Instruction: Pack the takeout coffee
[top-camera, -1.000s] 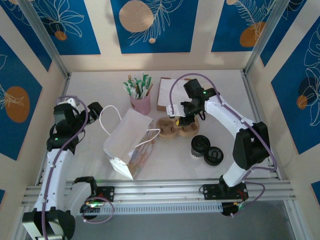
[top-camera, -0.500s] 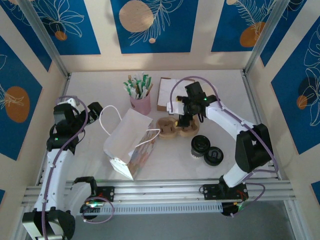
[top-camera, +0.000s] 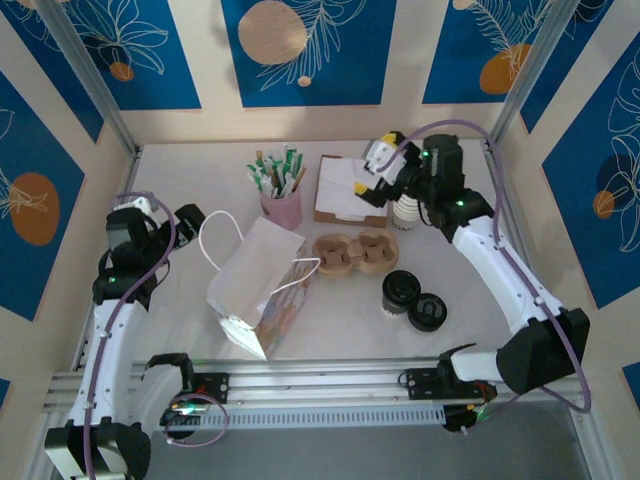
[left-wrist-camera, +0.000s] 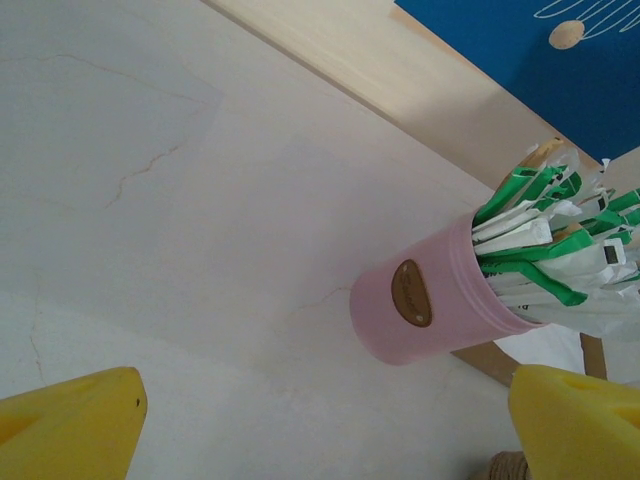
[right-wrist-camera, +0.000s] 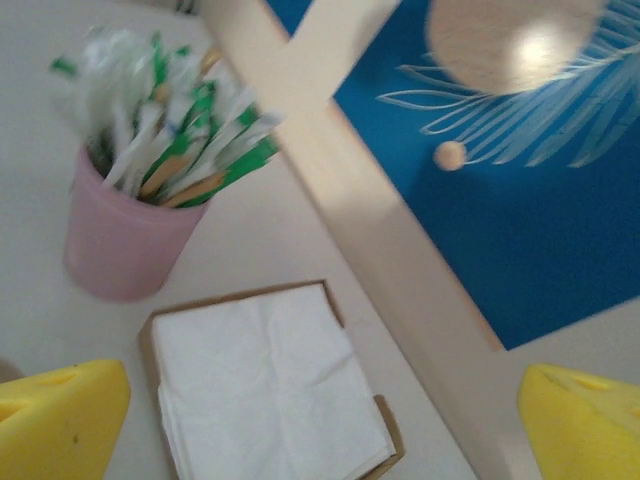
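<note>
Bright, even overhead light; soft, short shadows on the counter (top-camera: 190, 170). Right wrist view blurred throughout, glare on the wall's tan disc (right-wrist-camera: 520, 45). Left wrist view sharp on the pink cup (left-wrist-camera: 420, 310).

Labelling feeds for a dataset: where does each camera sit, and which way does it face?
Top external: above, behind, looking down at the table; left arm, right arm show.
Left wrist: on left arm, facing the pink cup; open left pincer shows.
Right wrist: on right arm, facing napkins and wall; open right pincer shows.
Shared: all three show the pink cup.
</note>
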